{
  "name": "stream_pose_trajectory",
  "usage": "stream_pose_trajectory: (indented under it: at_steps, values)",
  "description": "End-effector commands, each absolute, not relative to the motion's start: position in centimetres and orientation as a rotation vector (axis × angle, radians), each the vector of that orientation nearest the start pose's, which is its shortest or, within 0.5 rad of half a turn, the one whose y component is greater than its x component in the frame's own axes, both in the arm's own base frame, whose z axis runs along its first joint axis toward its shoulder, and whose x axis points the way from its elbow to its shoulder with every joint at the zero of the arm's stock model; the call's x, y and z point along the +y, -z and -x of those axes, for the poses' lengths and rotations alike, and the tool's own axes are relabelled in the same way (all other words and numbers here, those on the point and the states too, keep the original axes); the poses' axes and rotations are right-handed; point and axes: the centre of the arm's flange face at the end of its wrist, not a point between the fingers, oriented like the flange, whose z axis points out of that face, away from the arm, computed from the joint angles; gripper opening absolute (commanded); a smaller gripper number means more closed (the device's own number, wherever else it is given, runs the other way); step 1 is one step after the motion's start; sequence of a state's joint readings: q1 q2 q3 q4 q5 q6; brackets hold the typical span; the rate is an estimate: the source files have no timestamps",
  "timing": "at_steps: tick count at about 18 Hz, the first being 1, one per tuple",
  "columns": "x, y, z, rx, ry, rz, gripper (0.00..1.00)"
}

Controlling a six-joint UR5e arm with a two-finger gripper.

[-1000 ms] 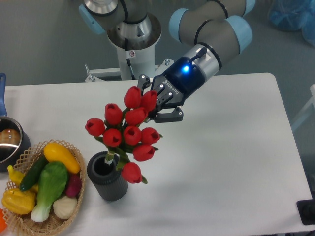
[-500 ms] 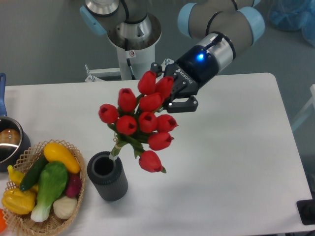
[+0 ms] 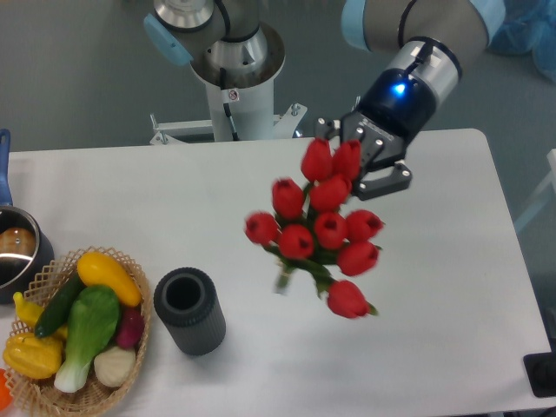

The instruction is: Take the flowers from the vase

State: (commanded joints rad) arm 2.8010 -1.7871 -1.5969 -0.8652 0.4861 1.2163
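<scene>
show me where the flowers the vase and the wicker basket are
flowers [image 3: 320, 228]: fixed camera view, on a red bud near the middle of the bunch.
vase [image 3: 193, 328]: fixed camera view, on its ribbed dark grey side.
wicker basket [image 3: 130, 259]: fixed camera view, on the woven rim at the upper right.

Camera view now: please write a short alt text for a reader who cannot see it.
A robot gripper holds a bunch of red tulips in the air, clear of the empty dark grey vase on the white table. A wicker basket of vegetables sits at the left.
</scene>
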Motion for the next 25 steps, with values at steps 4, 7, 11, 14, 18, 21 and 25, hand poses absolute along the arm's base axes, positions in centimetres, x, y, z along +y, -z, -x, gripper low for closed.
stream_pose_trajectory:
  at_steps: [4,7,11,14,18,21,25]
  values:
    - [38.0,-46.0,49.8,0.282,-0.191,2.191,0.0]
    - [35.8,-45.1,51.5,0.24,-0.272,2.324,0.0]
    - [34.2,-44.6,53.0,0.202,-0.351,2.452,0.0]
    - [34.3,-44.0,53.6,0.223,-0.412,2.568,0.0]
    - [34.8,-44.0,52.9,0.234,-0.418,2.647,0.0]
    - [36.4,-43.7,51.3,0.273,-0.42,2.79,0.0]
    - [35.7,-43.7,50.3,0.269,-0.414,2.929,0.0]
